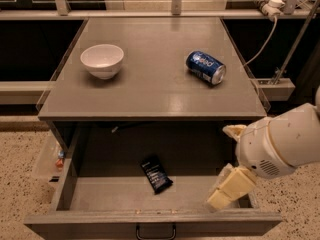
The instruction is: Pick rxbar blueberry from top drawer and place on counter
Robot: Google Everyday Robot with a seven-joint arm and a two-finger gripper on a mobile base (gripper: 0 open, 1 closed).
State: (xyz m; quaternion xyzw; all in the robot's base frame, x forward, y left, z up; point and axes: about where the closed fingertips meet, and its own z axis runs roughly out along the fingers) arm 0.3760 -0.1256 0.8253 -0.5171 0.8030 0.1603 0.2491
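The rxbar blueberry (156, 174), a flat dark bar with white print, lies at an angle on the floor of the open top drawer (100, 196), near its middle. My gripper (229, 186) hangs on the white arm at the right, over the drawer's right front corner. It is to the right of the bar, apart from it and holding nothing. The grey counter (150, 84) is above the drawer.
A white bowl (102, 60) stands on the counter's left. A blue soda can (206, 67) lies on its side at the right. The drawer handle (155, 232) is at the bottom edge. A power strip and cables (267, 6) run at the back right.
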